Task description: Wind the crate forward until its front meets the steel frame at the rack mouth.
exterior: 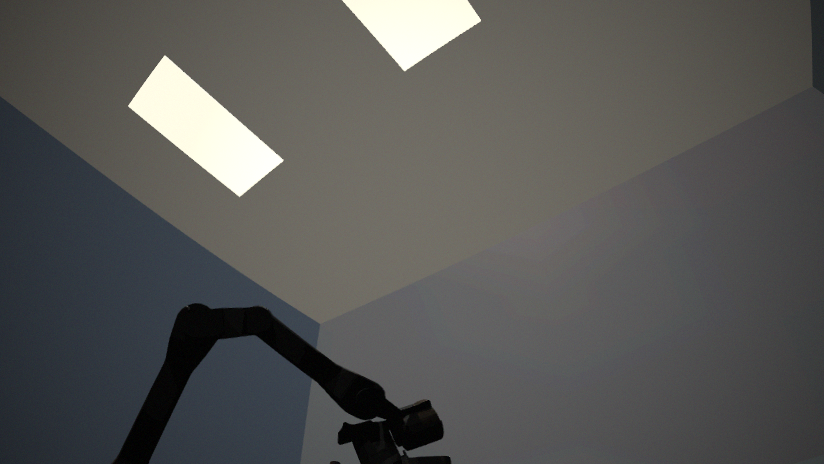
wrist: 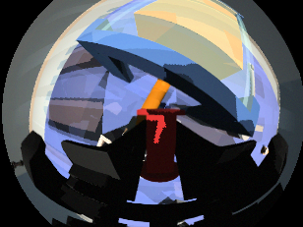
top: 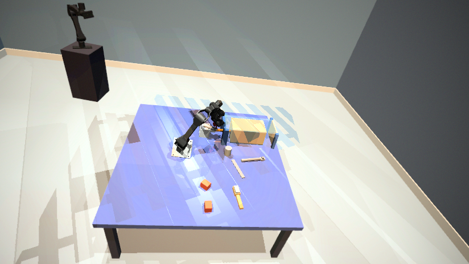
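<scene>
My gripper (top: 217,123) (wrist: 159,124) is shut on the dark red grip (wrist: 161,156) of the winch handle, which stands upright between the fingers. The gripper is over the winch side, just outside the mouth of the rack. The winch (top: 204,132) is partly hidden behind the arm, and the key in its hole cannot be made out. An orange strap (top: 219,130) (wrist: 155,95) runs toward the rack. The yellow crate (top: 247,132) (wrist: 197,40) looks flat inside the clear-panelled cubby, close behind the blue steel frame (top: 225,137) (wrist: 143,55). Contact between crate and frame cannot be told.
A tan cylinder (top: 227,151) stands before the rack. A pale strip (top: 238,168), a wrench-like tool (top: 251,160), a yellow-handled tool (top: 239,199) and two orange-red blocks (top: 205,185) (top: 208,206) lie on the bench (top: 140,196). The frame's beam is close to the gripper.
</scene>
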{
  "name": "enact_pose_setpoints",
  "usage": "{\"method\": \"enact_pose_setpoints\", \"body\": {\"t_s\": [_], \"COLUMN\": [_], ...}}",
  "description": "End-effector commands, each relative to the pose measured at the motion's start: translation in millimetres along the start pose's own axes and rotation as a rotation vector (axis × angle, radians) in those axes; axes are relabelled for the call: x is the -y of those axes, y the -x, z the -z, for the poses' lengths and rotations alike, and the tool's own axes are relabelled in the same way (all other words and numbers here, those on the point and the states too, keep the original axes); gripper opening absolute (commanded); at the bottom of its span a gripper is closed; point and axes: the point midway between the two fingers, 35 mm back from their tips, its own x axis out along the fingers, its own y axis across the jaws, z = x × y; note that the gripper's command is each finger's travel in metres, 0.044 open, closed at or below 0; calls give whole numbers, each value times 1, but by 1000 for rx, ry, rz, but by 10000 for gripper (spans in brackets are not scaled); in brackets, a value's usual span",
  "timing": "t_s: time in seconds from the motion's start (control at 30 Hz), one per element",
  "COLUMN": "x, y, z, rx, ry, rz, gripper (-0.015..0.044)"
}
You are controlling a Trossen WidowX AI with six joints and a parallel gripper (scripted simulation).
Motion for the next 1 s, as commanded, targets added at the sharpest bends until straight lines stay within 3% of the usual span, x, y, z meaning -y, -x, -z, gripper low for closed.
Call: {"method": "enact_pose_setpoints", "body": {"t_s": [0.0,0.97], "x": [-9,-39], "y": [-4,-9], "z": [-6,-21], "rx": [6,8], "ry": [-15,-16], "rz": [-16,-18], "gripper": [0,0]}}
